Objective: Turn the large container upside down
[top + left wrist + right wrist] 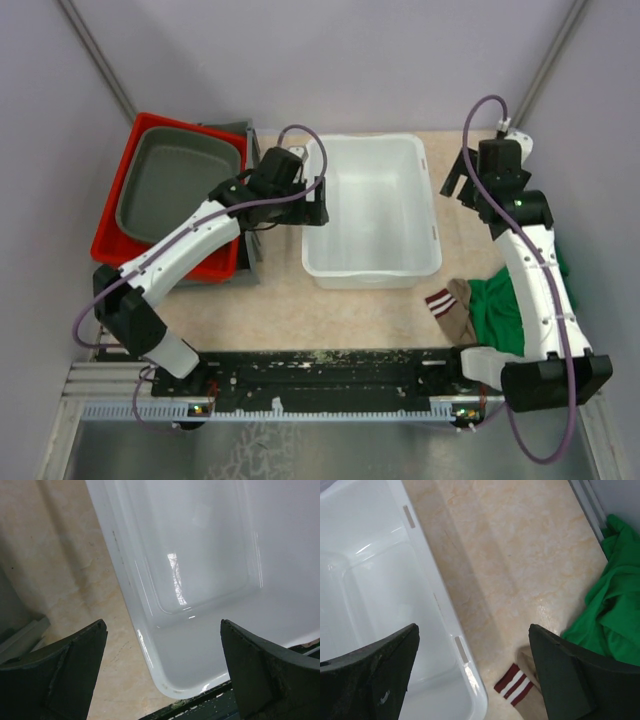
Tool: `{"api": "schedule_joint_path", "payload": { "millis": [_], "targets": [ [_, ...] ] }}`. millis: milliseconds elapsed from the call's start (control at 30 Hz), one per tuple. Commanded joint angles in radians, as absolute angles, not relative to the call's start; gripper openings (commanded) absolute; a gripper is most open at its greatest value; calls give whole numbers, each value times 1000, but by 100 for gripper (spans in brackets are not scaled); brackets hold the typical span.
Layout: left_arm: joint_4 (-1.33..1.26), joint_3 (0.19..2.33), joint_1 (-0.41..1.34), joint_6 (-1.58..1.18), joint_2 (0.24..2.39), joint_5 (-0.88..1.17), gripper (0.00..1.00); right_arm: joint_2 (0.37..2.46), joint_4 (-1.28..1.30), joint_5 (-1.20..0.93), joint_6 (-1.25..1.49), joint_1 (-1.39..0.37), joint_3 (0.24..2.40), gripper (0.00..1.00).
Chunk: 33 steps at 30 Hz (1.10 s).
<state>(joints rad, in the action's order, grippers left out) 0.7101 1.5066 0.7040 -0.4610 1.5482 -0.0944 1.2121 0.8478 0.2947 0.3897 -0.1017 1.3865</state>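
Observation:
The large container [372, 210] is a white rectangular tub standing open side up in the middle of the table. Its inside shows bare in the left wrist view [200, 555] and the right wrist view [370, 605]. My left gripper [318, 203] hangs open over the tub's left rim, and the rim's near corner shows between its wide-spread fingers [162, 625]. My right gripper [456, 186] is open too, above the table just right of the tub. The right rim lies left of its fingers [473, 628]. Neither gripper holds anything.
A red bin [108, 240] with a grey tub [180, 180] nested in it stands at the left, close behind the left arm. A green cloth [500, 310] [615, 605] and a striped sock [447, 305] [515, 685] lie at the near right.

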Motion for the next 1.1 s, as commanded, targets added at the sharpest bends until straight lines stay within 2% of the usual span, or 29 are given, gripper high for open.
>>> {"api": "schedule_joint_path", "payload": {
  "millis": [0, 233, 533, 767, 1067],
  "targets": [
    [700, 1518, 694, -498, 1579, -88, 100, 1081, 837, 368, 457, -98, 1347, 91],
    [662, 1481, 662, -505, 1600, -73, 100, 951, 812, 348, 348, -98, 1268, 93],
    [631, 1455, 660, -517, 1629, 28, 100, 968, 916, 348, 330, -97, 1301, 94],
    [607, 1432, 661, -553, 1642, 103, 100, 941, 893, 236, 269, -98, 1262, 94],
    [566, 1393, 670, -575, 1627, 153, 100, 928, 890, 217, 256, -98, 1250, 94]
  ]
}}
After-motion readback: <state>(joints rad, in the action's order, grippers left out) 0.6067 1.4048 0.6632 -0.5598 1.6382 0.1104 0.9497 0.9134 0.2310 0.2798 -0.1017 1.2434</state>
